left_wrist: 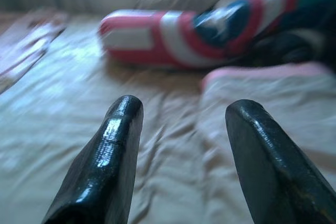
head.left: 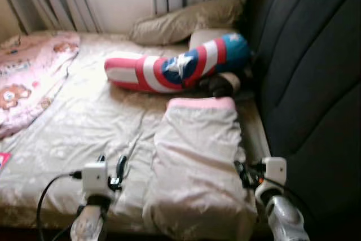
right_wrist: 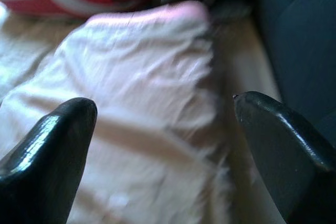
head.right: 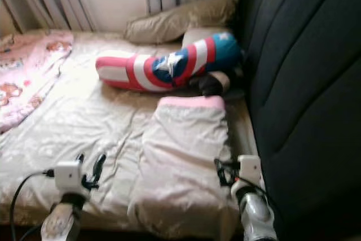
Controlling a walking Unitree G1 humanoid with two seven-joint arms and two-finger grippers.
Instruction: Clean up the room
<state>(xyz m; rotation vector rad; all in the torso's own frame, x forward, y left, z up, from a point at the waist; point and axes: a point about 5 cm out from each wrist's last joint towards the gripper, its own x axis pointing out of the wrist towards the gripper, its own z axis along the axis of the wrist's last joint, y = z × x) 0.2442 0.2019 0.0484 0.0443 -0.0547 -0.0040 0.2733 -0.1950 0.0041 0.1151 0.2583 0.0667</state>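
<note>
Nearest in the head views: left gripper (head.left: 111, 165) and right gripper (head.left: 245, 174), both spread wide and empty, low over the beige bed sheet (head.left: 84, 122). Between them the folded cream blanket with pink edge (head.left: 197, 156); behind it a red, white and blue star-patterned bolster (head.left: 180, 66). Left wrist view: black fingers (left_wrist: 105, 161) apart above bare sheet. Right wrist view: fingers (right_wrist: 47, 156) apart over the blanket, dark padded wall (right_wrist: 294, 30) beside.

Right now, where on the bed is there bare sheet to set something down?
Free: the beige sheet between the pink patterned blanket, the striped star bolster and the folded pale quilt, ahead of the open left gripper. Crowded: the headboard end, with the bolster and tan pillow.
</note>
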